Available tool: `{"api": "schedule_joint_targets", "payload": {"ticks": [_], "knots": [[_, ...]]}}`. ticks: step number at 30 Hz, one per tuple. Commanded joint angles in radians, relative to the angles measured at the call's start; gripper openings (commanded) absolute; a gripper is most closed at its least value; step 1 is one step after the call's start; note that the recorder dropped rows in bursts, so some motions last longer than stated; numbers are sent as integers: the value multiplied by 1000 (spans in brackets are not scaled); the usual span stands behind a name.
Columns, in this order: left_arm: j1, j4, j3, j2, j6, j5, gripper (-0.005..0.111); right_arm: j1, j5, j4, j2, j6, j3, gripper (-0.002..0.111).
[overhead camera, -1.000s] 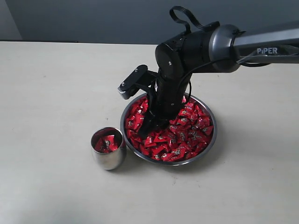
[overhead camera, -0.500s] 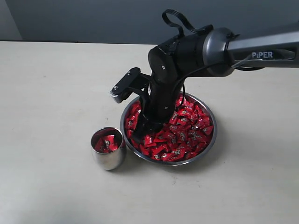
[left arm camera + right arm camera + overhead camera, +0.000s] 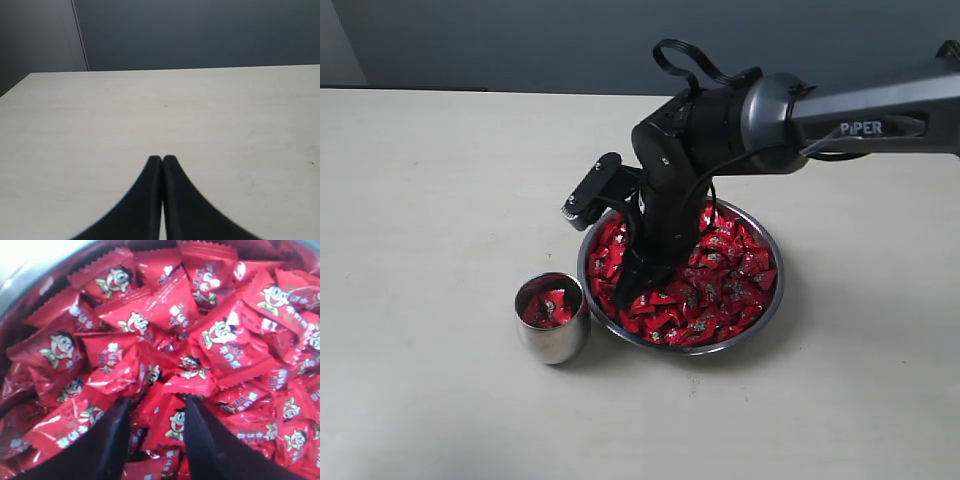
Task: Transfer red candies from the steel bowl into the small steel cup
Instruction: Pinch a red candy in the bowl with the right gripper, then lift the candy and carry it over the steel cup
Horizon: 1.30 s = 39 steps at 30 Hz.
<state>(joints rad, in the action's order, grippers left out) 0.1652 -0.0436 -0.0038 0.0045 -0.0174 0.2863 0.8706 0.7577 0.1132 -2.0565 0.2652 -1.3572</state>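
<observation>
Grasp step was judged in hand: right gripper (image 3: 157, 406), jaws apart, was sunk among red candies (image 3: 165, 310) inside steel bowl (image 3: 781, 285); closing on one was required next.

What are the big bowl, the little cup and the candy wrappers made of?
The steel bowl and the small steel cup look like polished metal, probably steel: silvery, with mirror-like reflections. The red candies seem wrapped in glossy plastic film or foil: crinkled, shiny, with zigzag-cut edges and printed cartoon faces.
</observation>
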Motion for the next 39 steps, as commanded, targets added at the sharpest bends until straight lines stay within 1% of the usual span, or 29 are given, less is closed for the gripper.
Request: {"api": "schedule_joint_targets", "payload": {"ticks": [1, 8, 16, 18, 21, 22, 23, 33, 39], "knots": [[2, -1, 4, -4, -3, -2, 0, -2, 10, 40, -13, -22, -5, 36], [2, -1, 4, -4, -3, -2, 0, -2, 7, 121, -13, -83, -5, 36], [2, -1, 4, -4, -3, -2, 0, -2, 7, 150, -13, -101, -5, 35], [2, -1, 4, -4, -3, -2, 0, -2, 7, 150, -13, -101, -5, 27], [2, -1, 4, -4, -3, -2, 0, -2, 2, 150, -13, -101, -5, 8], [2, -1, 4, -4, -3, -2, 0, -2, 3, 150, -13, -101, -5, 2], [2, -1, 4, -4, -3, -2, 0, -2, -3, 150, -13, -101, -5, -1], [2, -1, 4, -4, -3, -2, 0, -2, 5, 185, -5, -109, -9, -1], [2, -1, 4, -4, -3, -2, 0, -2, 104, 186, 9, -133, -79, -1]]}}
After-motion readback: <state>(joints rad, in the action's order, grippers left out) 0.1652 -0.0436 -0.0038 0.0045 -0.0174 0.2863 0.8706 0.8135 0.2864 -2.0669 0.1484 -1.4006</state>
